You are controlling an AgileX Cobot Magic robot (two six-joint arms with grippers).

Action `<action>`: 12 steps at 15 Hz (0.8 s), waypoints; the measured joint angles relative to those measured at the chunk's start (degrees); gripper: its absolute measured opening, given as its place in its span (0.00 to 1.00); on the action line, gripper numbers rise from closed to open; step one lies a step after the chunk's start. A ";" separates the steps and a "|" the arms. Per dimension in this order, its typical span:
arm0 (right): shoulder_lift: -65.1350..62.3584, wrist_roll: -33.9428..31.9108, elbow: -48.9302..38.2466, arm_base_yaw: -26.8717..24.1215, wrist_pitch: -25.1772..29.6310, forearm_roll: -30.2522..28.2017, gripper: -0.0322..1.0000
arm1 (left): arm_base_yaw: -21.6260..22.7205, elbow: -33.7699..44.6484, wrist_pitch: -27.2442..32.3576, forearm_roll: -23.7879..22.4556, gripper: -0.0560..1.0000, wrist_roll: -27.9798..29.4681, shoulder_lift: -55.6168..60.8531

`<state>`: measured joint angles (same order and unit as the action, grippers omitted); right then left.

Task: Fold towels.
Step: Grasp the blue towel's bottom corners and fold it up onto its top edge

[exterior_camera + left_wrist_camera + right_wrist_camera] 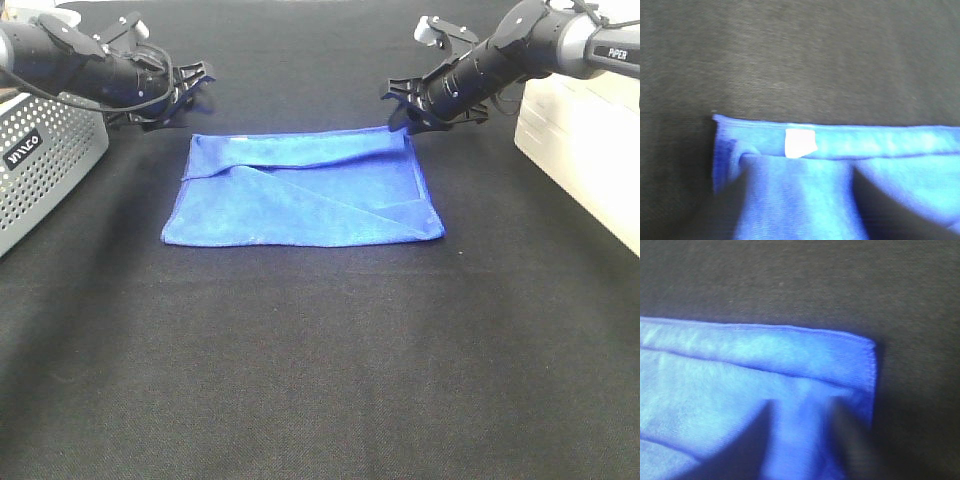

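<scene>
The royal-blue towel (pixel 300 195) lies on the black table, loosely folded, with its far edge turned over in a slanted flap. My left gripper (pixel 188 92) hovers open just beyond the towel's far left corner. In the left wrist view (pixel 800 175) its jaws stand apart over that corner and the white tag (pixel 800 142). My right gripper (pixel 402 110) is open just above the far right corner. In the right wrist view (pixel 804 407) the towel (pixel 740 370) shows between its dark fingers. Neither gripper holds cloth.
A grey perforated basket (pixel 40 160) stands at the left edge, under the left arm. A white box (pixel 585 140) stands at the right edge, beside the right arm. Black table cloth (pixel 320 370) stretches in front of the towel.
</scene>
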<state>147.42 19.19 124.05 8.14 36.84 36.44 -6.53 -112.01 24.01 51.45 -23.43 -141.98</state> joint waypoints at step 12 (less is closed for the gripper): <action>-5.96 -7.91 1.03 0.00 32.31 -5.56 0.93 | 0.29 8.08 26.18 -9.97 0.72 6.82 9.40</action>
<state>141.46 11.29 125.08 8.14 69.16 30.88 -6.25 -103.93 50.19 41.48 -16.62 -132.58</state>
